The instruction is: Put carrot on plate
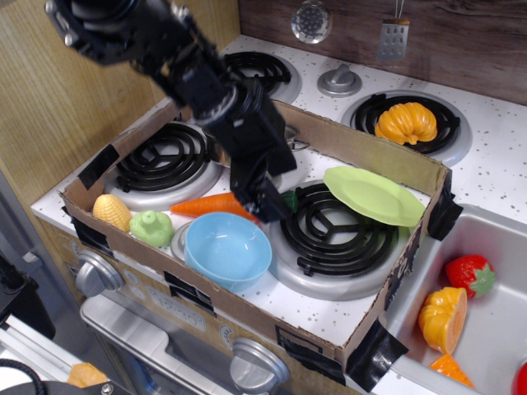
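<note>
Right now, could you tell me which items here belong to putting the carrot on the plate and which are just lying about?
Belongs to the job:
carrot, lying beside the blue bowl
plate, tilted against the box wall
gripper, down at the carrot's stem end

Just lying about:
blue bowl
corn
green vegetable
pumpkin on the back burner
strawberry in the sink

Carrot and plate, both inside the cardboard box.
I see the orange carrot (pixel 216 206) lying flat near the box's middle, its green stem end partly hidden. The lime-green plate (pixel 372 196) sits tilted against the box's right wall, well apart from the carrot.
</note>
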`<action>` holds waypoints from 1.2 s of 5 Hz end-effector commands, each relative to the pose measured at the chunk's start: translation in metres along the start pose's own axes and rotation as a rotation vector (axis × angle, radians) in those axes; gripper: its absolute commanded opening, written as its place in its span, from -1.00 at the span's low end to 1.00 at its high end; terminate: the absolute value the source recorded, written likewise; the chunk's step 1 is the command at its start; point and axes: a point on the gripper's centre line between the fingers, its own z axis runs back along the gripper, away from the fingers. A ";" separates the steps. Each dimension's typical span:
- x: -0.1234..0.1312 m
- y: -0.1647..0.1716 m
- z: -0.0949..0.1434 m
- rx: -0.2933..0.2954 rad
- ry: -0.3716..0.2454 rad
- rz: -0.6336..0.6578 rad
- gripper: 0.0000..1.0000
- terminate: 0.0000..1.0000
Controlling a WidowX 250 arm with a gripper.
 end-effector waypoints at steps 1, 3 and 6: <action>0.002 0.007 -0.004 0.017 -0.025 0.012 1.00 -1.00; -0.002 0.013 -0.013 -0.018 -0.034 0.024 1.00 -1.00; 0.008 -0.001 0.000 -0.019 0.099 0.094 -1.00 -1.00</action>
